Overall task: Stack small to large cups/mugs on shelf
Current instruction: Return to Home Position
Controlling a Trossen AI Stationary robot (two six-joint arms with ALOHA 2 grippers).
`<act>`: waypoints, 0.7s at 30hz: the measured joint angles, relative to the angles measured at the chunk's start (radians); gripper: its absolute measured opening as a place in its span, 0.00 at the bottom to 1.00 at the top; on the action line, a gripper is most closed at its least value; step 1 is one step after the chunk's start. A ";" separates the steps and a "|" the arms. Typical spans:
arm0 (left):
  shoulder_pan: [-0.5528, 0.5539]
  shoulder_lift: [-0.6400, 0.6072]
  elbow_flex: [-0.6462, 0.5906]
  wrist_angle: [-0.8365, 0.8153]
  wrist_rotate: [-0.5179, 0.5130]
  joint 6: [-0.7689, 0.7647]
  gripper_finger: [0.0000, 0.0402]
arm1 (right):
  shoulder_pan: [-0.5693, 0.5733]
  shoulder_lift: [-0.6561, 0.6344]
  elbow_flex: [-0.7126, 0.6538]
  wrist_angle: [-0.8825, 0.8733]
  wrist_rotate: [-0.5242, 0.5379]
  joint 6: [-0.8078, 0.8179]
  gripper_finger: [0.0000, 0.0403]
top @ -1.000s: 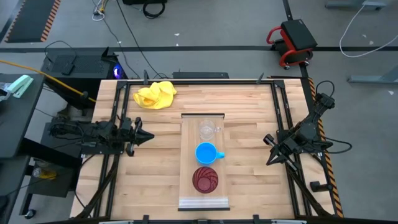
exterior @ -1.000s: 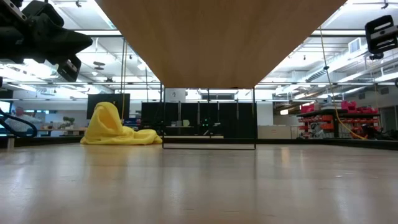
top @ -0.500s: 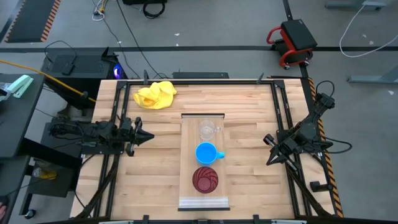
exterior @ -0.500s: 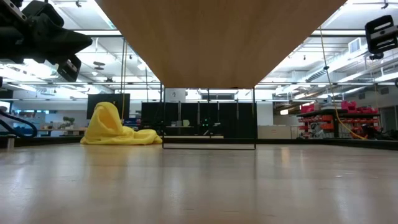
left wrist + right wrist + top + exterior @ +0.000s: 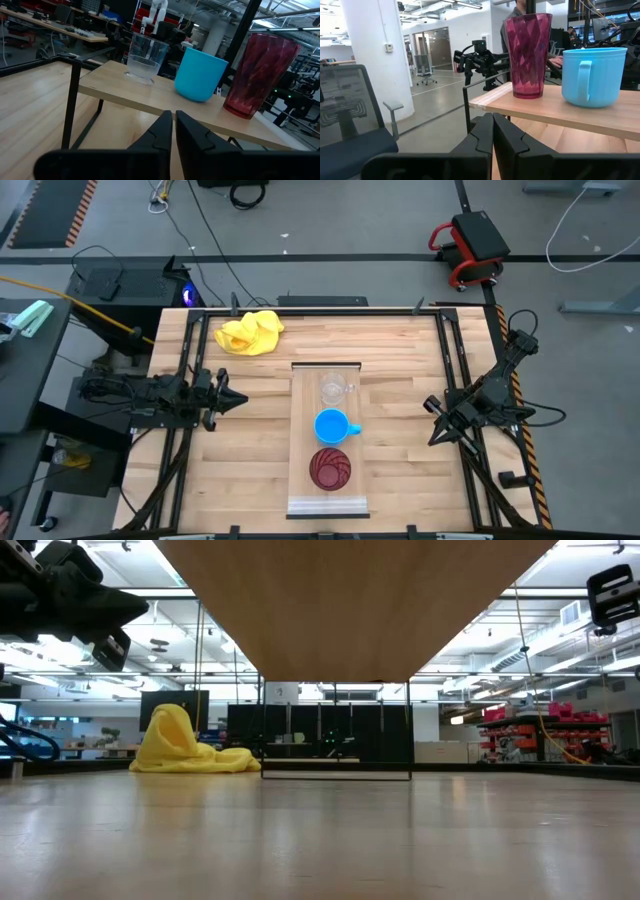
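Three vessels stand upright in a row on the raised pale wooden shelf (image 5: 327, 438): the clear glass cup (image 5: 333, 389) farthest, the bright blue mug (image 5: 333, 426) in the middle, the dark red tumbler (image 5: 329, 468) nearest. They also show in the left wrist view: glass (image 5: 145, 58), mug (image 5: 200, 73), tumbler (image 5: 260, 75). My left gripper (image 5: 240, 401) is shut and empty at the table's left, pointing at the shelf. My right gripper (image 5: 430, 405) is shut and empty at the table's right.
A crumpled yellow cloth (image 5: 250, 332) lies at the far left of the slatted tabletop (image 5: 400, 360). The shelf stands on thin black legs (image 5: 71, 105) above the table; in the low view its underside (image 5: 350, 600) spans the top.
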State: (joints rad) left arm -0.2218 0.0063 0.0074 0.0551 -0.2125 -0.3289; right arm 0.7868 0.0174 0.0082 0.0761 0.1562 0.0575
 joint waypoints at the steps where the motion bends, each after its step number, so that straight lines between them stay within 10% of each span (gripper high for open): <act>1: 0.000 0.000 0.000 0.000 0.000 0.000 0.07 | 0.000 0.000 0.000 0.000 0.000 0.000 0.04; 21: 0.000 0.000 0.000 0.000 0.000 0.000 0.08 | 0.000 0.000 0.000 0.000 0.000 0.000 0.04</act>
State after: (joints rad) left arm -0.2222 0.0063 0.0074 0.0551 -0.2127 -0.3286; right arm 0.7868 0.0170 0.0082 0.0758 0.1562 0.0575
